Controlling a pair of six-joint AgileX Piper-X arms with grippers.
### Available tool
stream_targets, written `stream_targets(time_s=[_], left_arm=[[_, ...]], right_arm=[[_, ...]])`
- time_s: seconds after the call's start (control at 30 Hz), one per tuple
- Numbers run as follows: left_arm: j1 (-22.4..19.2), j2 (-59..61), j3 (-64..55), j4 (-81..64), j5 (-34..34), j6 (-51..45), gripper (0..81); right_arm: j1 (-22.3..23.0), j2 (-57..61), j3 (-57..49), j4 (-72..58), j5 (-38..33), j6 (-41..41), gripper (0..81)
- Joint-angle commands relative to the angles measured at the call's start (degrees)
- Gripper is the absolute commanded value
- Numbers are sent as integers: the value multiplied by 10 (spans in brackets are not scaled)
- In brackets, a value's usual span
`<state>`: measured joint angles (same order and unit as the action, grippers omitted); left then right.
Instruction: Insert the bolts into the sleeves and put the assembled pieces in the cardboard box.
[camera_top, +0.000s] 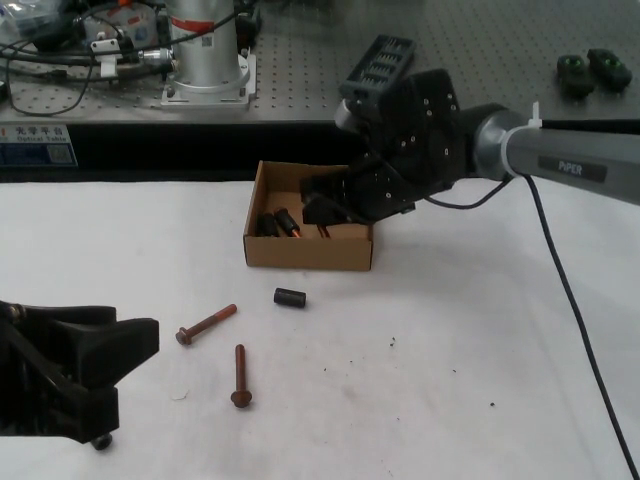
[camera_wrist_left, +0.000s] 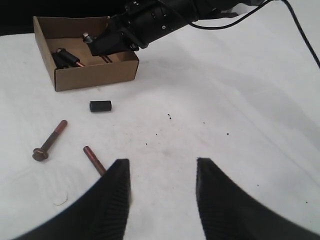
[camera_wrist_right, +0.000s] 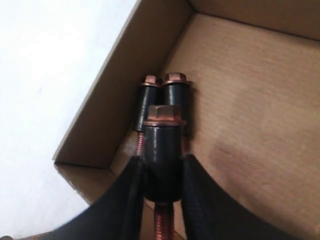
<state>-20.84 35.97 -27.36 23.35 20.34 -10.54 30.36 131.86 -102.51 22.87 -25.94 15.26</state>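
Worktop: covered with a white sheet, creased in places, with small dark specks scattered right of centre.

Behind the sheet there is a dark edge band, then a perforated metal plate. It carries a metal column on a square base, a tangle of cables to the left and two dark green objects at far right.

Cardboard box: open-topped, at the back of the sheet near the middle. Two finished pieces lie side by side against one inner wall, bolt heads uppermost in the right wrist view.

Right hand: over the box interior, arm coming in from the right in the high view. The fingers are clamped on the black sleeve of an assembled piece. Its copper hex head shows at one end and the threaded shank at the other.

Left hand: well above the near left part of the sheet, fingers spread wide and holding nothing.

On the sheet in front of the box:
- Loose sleeve, black, on its side, just in front of the box.
- First bolt, copper-coloured, lying at a slant, left of the sleeve.
- Second bolt, nearer the front; in the left wrist view one end runs under a left finger.

The sleeve and the two bolts lie apart from one another.
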Motion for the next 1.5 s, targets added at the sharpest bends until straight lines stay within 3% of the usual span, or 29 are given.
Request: stream_targets(time_s=[0.0,0.07,0.27,0.33,0.43,0.53,0.63,0.83,0.93,1.27,1.47], left_arm=[[1,-4,-4,-3,-9,7,313],[1,-4,-4,-3,-9,7,313],[1,-4,-4,-3,-6,7,313],[1,-4,-4,-3,-6,7,313],[1,-4,-4,-3,-6,7,313],[1,-1,-4,-6,-8,7,313],[1,-1,-4,-7,-22,7,313],[1,-29,-6,-12,-146,6,315],[1,-53,-6,-6,-173,6,315],[1,-125,-6,2,-208,-22,315],[1,-131,-6,3,-211,-24,315]], right_arm=[[-5,-15,-11,-3,-7,-6,372],[-5,-20,-11,9,10,-20,438],[-9,-47,-11,73,19,-70,387],[-8,-67,-11,135,24,-123,374],[6,-88,-11,200,70,-202,347],[29,-94,-11,202,87,-217,349],[60,-93,-11,221,98,-183,349],[136,-92,-11,271,214,-170,349],[159,-92,-6,272,251,-144,349],[178,-89,42,324,252,19,349],[201,-89,56,338,250,75,349]])
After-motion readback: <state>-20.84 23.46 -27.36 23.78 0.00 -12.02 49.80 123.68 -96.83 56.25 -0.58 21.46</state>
